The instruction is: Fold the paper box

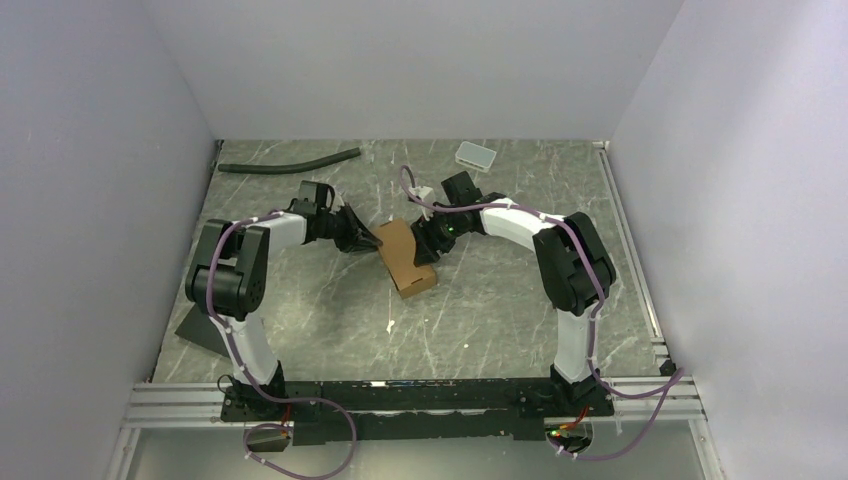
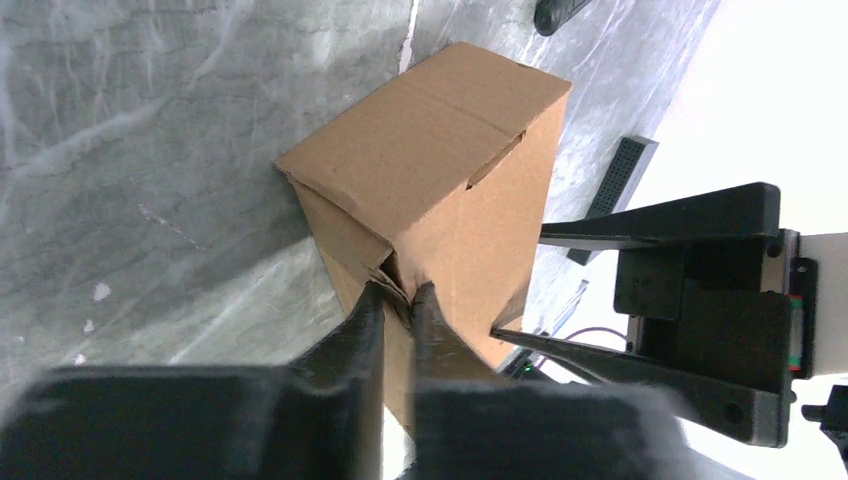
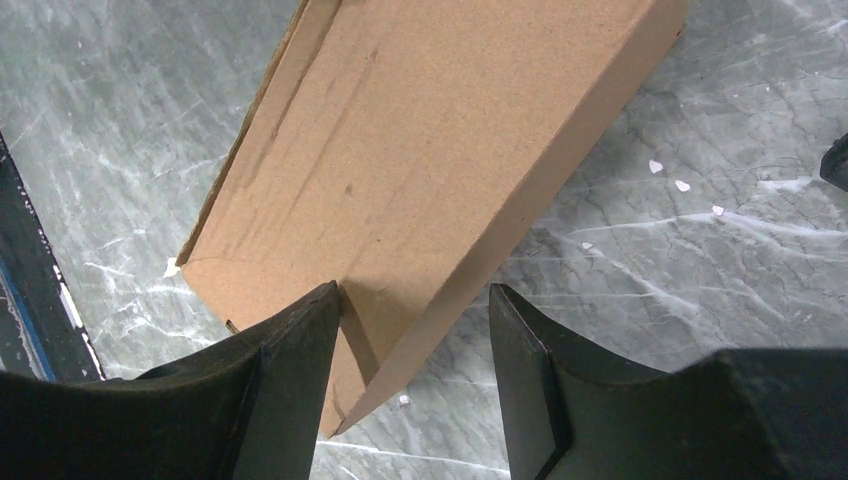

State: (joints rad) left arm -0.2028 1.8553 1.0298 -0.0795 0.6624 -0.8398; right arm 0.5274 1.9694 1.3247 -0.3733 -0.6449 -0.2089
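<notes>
Table [image 1: 480, 320]: grey marbled | on it: paper box [image 1: 407, 257], hose [image 1: 290, 160], tray [image 1: 476, 155], perhaps slab [image 1: 195, 328]

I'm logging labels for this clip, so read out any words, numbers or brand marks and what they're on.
No text can be read.
The paper box is plain brown cardboard, unprinted on every face shown.
The white tray at the far edge is too small to tell any marking.

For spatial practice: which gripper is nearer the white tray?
Right. The right gripper sits nearside of the white tray; the left gripper, pinching the paper box, lies farther left.
</notes>
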